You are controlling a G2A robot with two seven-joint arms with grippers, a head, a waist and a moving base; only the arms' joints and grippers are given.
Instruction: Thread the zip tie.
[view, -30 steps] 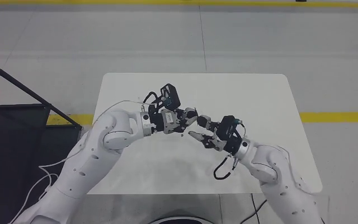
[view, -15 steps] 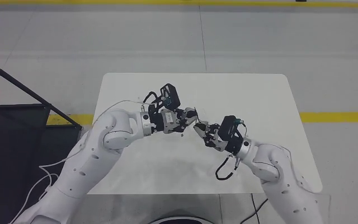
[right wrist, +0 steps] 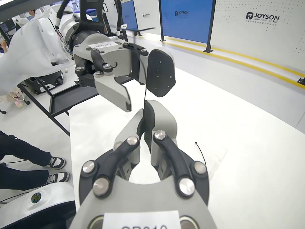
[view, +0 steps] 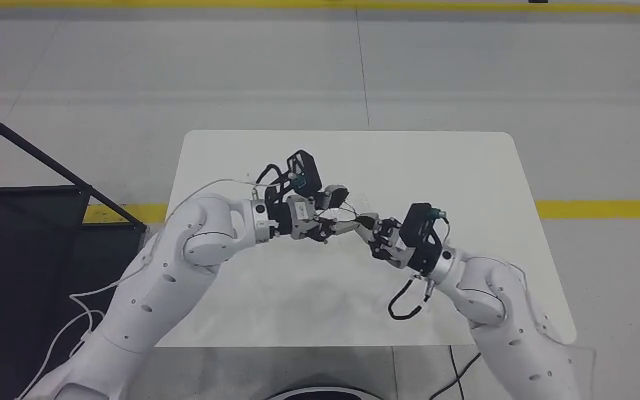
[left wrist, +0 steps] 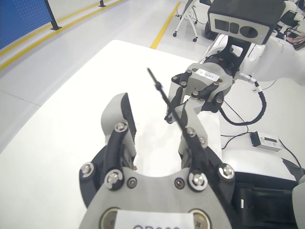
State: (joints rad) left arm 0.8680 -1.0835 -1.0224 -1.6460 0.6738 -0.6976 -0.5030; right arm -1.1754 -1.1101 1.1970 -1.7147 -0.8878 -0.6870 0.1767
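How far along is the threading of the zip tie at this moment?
Done: the zip tie is up off the table. In hand: the right gripper pinches it, and the left gripper is open beside it. To do: no closed loop shows, so the threading itself remains.

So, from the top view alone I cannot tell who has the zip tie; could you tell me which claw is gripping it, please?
Observer: The right claw is shut on the zip tie, with the strap pinched between its pads.
Operator: Thank you. And the left claw?
Observer: The left claw is open; the strap merely runs along one of its fingers.
Operator: Is anything else lying about?
Observer: Yes, a second zip tie lies loose on the table.
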